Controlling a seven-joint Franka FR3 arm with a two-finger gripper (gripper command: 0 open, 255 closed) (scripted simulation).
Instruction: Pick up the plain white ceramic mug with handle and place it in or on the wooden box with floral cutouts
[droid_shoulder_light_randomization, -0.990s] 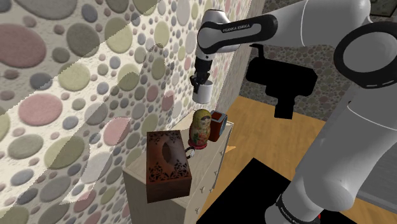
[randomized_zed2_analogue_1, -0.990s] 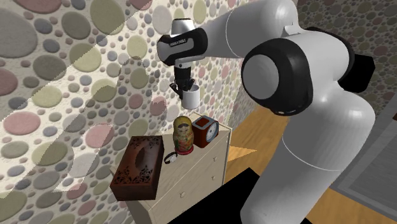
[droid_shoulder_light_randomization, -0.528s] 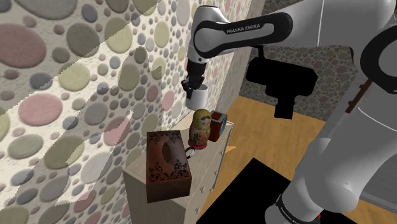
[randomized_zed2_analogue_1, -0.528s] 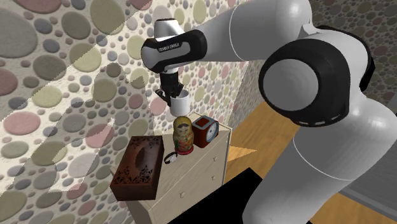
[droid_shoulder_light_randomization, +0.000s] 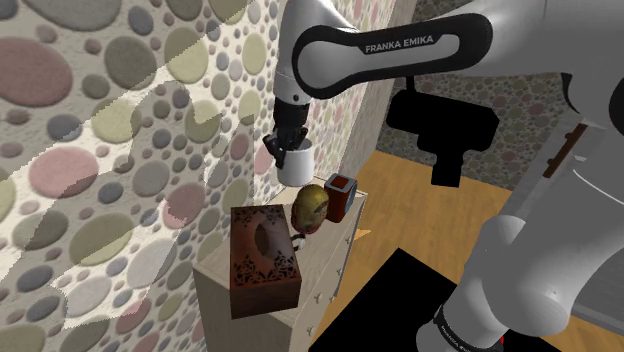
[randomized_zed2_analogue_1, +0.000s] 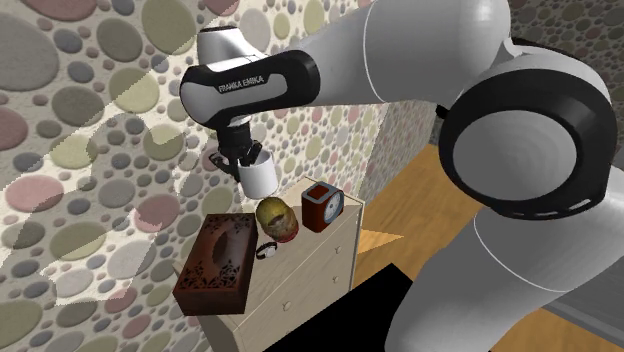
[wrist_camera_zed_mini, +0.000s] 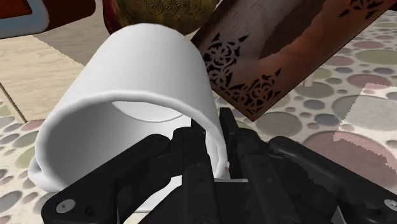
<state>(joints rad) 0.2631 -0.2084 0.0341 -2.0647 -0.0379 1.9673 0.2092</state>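
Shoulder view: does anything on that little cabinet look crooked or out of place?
Yes, the painted doll leans over instead of standing upright. It sits right under the white mug clasped in the fingers, which seems to be pushing on its head. The carved box and the red clock beside it look settled.

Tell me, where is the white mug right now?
In the shoulder view the white mug hangs mid-air, clasped by the black tool, just above the doll, up-right of the brown box.

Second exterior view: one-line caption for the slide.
Gripper holds the white mug by its rim above the dresser, near the painted doll, not yet over the cutout wooden box.
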